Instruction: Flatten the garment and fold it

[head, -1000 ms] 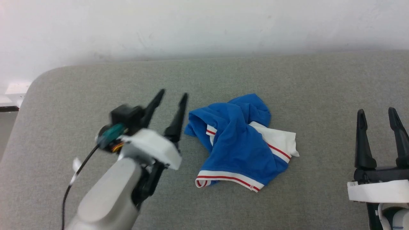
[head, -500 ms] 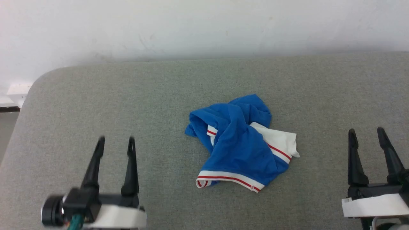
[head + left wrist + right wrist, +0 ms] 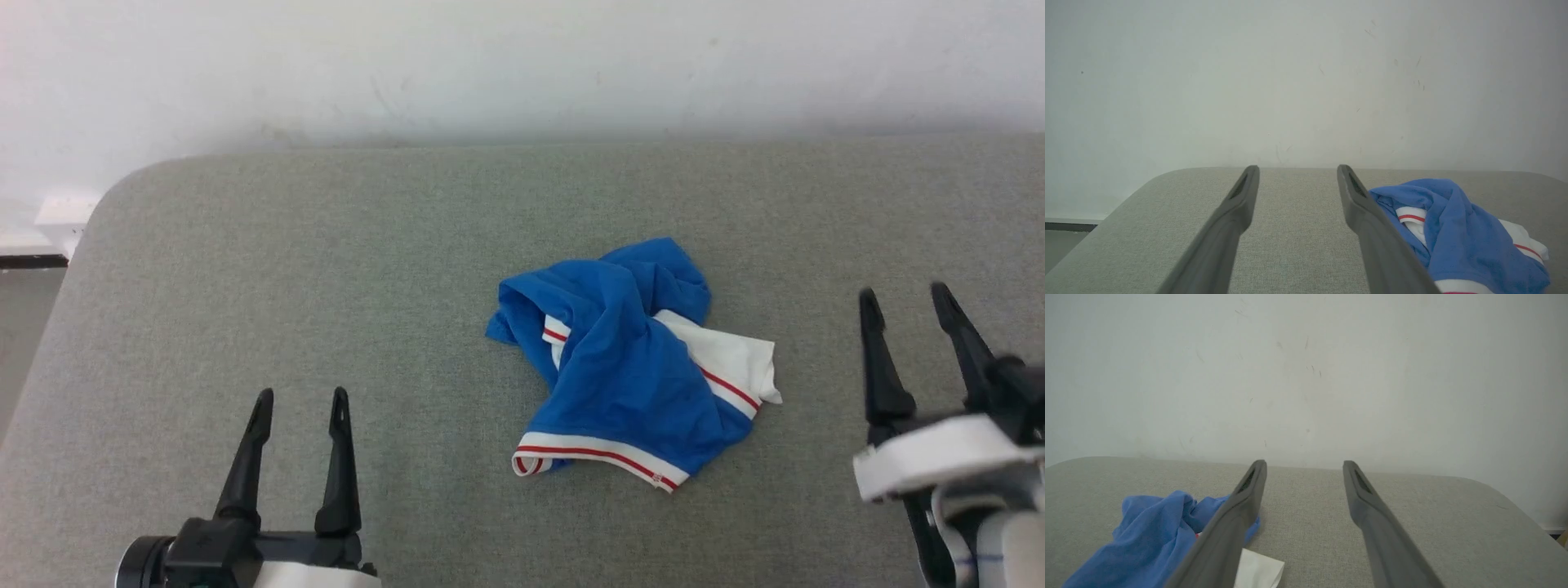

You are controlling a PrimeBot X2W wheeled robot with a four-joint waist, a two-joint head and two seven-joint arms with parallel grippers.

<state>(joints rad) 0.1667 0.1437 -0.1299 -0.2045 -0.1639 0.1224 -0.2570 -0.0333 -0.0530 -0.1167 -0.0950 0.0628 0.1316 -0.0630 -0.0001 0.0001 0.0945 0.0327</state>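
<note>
I see a plain white wall [image 3: 522, 65] along the far side; in front of it lies the desk [image 3: 326, 245], covered in grey fabric, with a rounded far-left corner; the shirt [image 3: 629, 367] sits crumpled in a heap near the middle of the desk, a little to the right, blue cloth on top, a white sleeve with a red stripe sticking out to the right, and a white band with red stripes along its near edge; it is neither flattened nor folded; my left gripper [image 3: 302, 400] is at the near left, well apart from the shirt, its fingers spread and holding nothing; my right gripper [image 3: 902, 296] is at the right, near the white sleeve but clear of it, fingers likewise spread and empty; both point toward the far wall.
</note>
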